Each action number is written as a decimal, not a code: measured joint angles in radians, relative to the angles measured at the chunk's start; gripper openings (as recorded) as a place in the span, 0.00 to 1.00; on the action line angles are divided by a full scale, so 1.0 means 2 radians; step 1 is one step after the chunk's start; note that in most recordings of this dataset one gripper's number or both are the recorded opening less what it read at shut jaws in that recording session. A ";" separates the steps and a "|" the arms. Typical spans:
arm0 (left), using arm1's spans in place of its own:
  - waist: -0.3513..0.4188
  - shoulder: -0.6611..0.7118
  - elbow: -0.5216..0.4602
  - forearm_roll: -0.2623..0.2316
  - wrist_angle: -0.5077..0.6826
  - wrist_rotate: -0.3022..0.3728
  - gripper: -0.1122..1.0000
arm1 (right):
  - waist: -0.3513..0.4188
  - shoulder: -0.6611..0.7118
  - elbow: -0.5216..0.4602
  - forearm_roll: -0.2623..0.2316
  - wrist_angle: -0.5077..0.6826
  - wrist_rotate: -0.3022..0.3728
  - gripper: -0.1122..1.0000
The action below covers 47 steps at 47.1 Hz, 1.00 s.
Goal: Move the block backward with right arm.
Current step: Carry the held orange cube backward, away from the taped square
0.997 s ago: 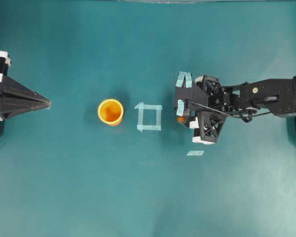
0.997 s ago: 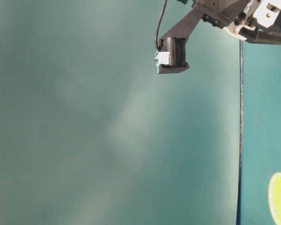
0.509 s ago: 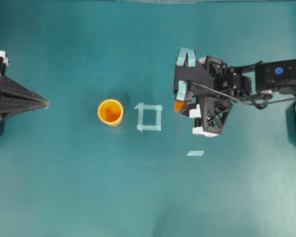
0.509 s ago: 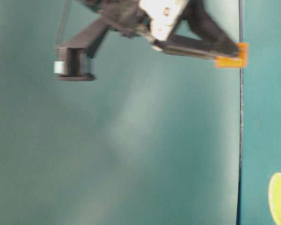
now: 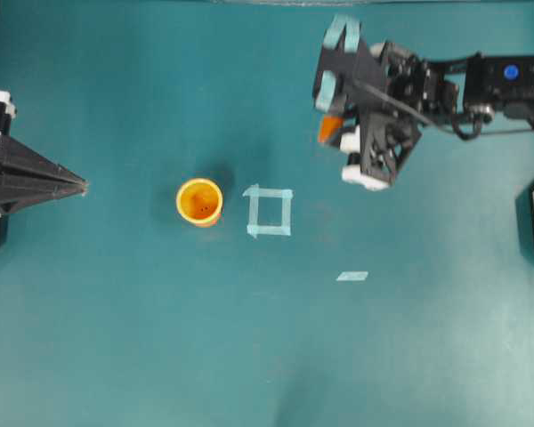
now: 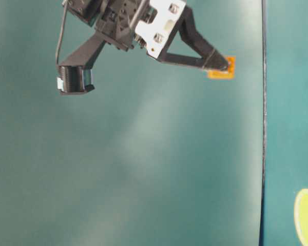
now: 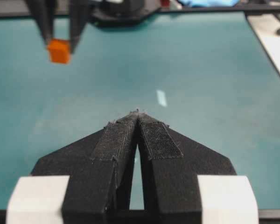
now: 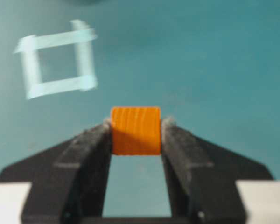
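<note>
Block [image 8: 136, 130] sits pinched between the 2 black fingers of the right gripper [image 8: 136, 135], whose jaws stand partway apart, just as wide as the cube, and press on its 2 opposite faces. In the overhead view the block [image 5: 329, 128] hangs well short of the far edge of the worktop [image 5: 116, 338], right of the middle; from table level it appears clear of the surface, so it looks carried rather than slid. That grip suits the job: holding the cube by its flat sides keeps it from twisting while the right arm [image 5: 481, 80] takes it toward the back.

The tape square [image 5: 270, 212] and the orange cup [image 5: 199, 201] lie well apart from the block, around the middle of the worktop, with a loose strip of tape [image 5: 352, 276] nearer the front edge. The left gripper [image 7: 138, 135] rests at the left edge, its fingers pressed together on nothing, out of the way.

Judging by the block's position, the move backward is still under way; setting it down and letting go remains.
</note>
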State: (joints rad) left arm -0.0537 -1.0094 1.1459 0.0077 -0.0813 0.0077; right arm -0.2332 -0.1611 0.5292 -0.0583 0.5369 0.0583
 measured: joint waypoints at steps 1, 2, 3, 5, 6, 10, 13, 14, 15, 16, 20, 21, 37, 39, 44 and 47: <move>0.000 0.000 -0.001 0.000 0.000 0.000 0.10 | -0.005 0.001 -0.001 -0.001 0.000 0.000 0.46; 0.000 0.000 -0.001 0.000 0.000 0.000 0.10 | -0.010 0.002 -0.002 -0.002 0.000 0.001 0.46; 0.000 0.000 -0.001 0.000 0.000 0.000 0.10 | -0.016 0.002 -0.003 -0.002 0.000 0.001 0.45; 0.000 0.000 -0.001 0.001 0.000 0.000 0.10 | -0.029 0.004 -0.006 -0.004 0.000 -0.002 0.45; 0.000 0.000 0.000 0.001 0.001 0.000 0.10 | -0.035 0.005 -0.007 -0.005 0.000 -0.002 0.45; 0.000 0.000 -0.001 0.000 0.001 -0.001 0.10 | -0.056 0.008 -0.014 -0.008 -0.001 -0.004 0.46; 0.000 0.000 -0.001 0.001 0.001 0.000 0.10 | -0.074 0.014 -0.020 -0.012 -0.004 -0.003 0.45; 0.001 0.000 -0.001 0.001 0.001 0.000 0.10 | -0.079 0.015 -0.021 -0.013 -0.005 -0.003 0.46; 0.002 0.000 -0.001 0.000 0.001 0.000 0.10 | -0.084 0.017 -0.024 -0.014 -0.006 -0.003 0.46; 0.002 0.000 0.000 0.000 0.001 0.000 0.10 | -0.090 0.018 -0.026 -0.014 -0.008 -0.003 0.45; 0.004 0.000 -0.001 0.000 0.001 0.000 0.10 | -0.109 0.024 -0.035 -0.015 -0.017 -0.003 0.45; 0.005 0.000 -0.001 0.001 0.001 0.000 0.10 | -0.114 0.025 -0.038 -0.015 -0.019 -0.003 0.45; 0.005 0.000 -0.001 0.001 0.001 0.000 0.10 | -0.179 0.052 -0.075 -0.015 -0.028 -0.003 0.45; 0.005 0.000 -0.001 0.000 0.001 0.000 0.10 | -0.185 0.054 -0.078 -0.015 -0.028 -0.003 0.46; 0.006 0.000 -0.001 0.001 0.001 0.000 0.10 | -0.196 0.059 -0.081 -0.015 -0.028 -0.002 0.45; 0.005 0.000 -0.001 0.001 0.001 0.000 0.10 | -0.199 0.061 -0.081 -0.015 -0.028 0.000 0.45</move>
State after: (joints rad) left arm -0.0430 -1.0094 1.1443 0.0092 -0.0798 0.0077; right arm -0.6305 -0.0399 0.3682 -0.0890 0.4817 0.0583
